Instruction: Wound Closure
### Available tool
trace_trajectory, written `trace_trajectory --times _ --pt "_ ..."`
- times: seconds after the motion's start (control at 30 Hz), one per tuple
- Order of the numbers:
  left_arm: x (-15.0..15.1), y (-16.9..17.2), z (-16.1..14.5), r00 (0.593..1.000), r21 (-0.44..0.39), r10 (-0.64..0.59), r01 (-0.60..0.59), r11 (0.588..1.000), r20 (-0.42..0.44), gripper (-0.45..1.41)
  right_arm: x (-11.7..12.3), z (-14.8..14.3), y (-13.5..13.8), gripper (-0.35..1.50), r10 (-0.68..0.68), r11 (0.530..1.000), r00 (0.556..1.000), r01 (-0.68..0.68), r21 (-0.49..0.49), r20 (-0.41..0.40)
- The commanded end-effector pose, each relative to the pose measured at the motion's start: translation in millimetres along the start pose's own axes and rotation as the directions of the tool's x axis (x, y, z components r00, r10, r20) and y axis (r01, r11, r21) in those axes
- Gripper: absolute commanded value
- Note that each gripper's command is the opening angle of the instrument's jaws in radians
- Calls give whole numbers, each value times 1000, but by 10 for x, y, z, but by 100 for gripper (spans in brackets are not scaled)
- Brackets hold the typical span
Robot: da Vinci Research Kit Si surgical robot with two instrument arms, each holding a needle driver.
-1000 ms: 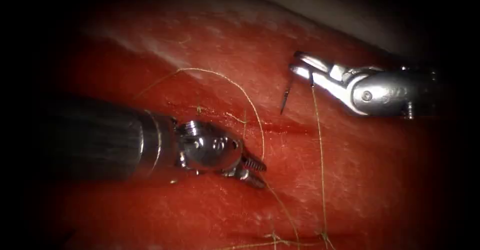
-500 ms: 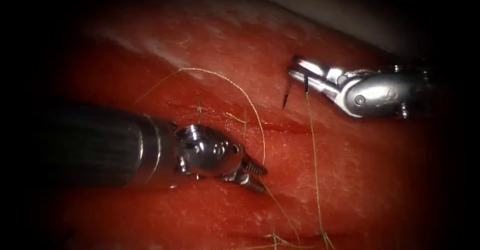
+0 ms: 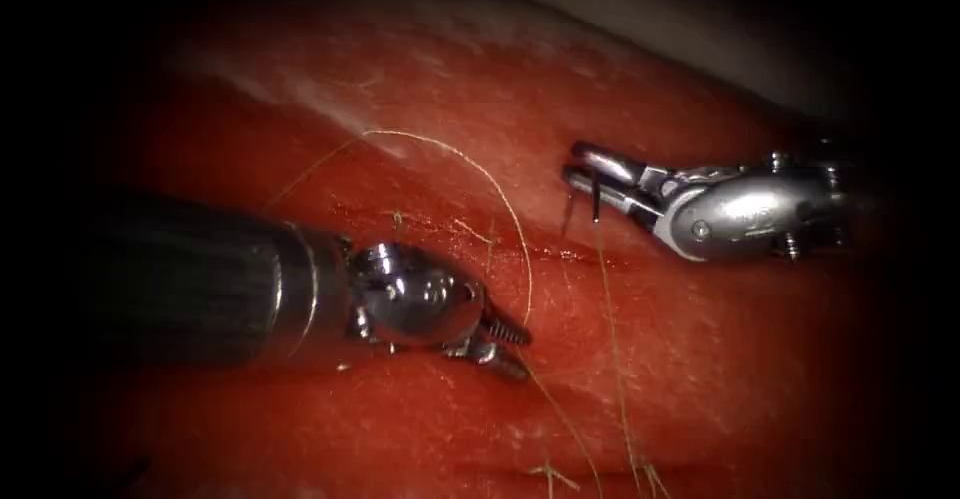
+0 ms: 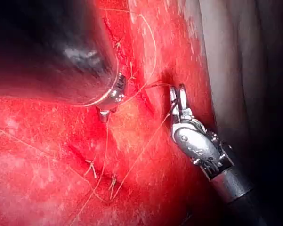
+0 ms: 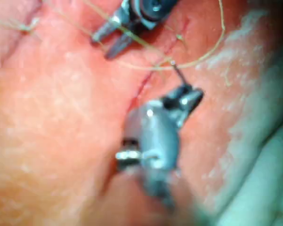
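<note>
My right tool (image 3: pixel 578 162) is shut on the curved needle (image 3: pixel 568 215), gripping it near its rear part. The needle points down, with its tip at the tissue (image 3: pixel 720 359) beside the right end of the cut (image 3: pixel 560 251). I cannot tell whether the tip has entered. Thread (image 3: pixel 612 339) hangs from the needle toward the lower edge. My left tool (image 3: pixel 508 347) lies low over the tissue just below the cut, jaws open and holding nothing. A thread loop (image 3: pixel 470 164) arcs past its tips. The right tool (image 5: pixel 190 96) also shows the needle (image 5: pixel 178 74) reaching to the cut.
Cut ends of thread from earlier stitches (image 3: pixel 550 476) stick up near the lower edge, and they show again (image 4: pixel 92 167) on the tissue. A small thread tuft (image 3: pixel 398 217) sits on the cut's left part. The tissue's pale far edge (image 3: pixel 700 39) lies behind the right tool.
The right tool has come down and to the left with the needle, bringing its tip to the tissue by the cut. The left tool has barely moved.
</note>
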Motion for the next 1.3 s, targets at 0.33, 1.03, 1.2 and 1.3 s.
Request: trace_trajectory --times 0.33,1.03,1.2,1.3 --pt "-4 -7 7 1000 -1 -12 12 1000 0 22 -13 11 -54 -35 -97 995 995 98 -8 8" --pt "-7 -12 7 1000 8 -14 15 1000 -3 21 -25 -1 -67 -35 226 971 964 -233 42 140" --pt "-7 -12 8 1000 8 -15 15 1000 -3 21 -25 -1 -70 -35 281 946 943 -303 114 179" --pt "-7 -12 8 1000 8 -15 15 1000 -3 21 -28 1 -81 -35 303 929 931 -336 156 205"
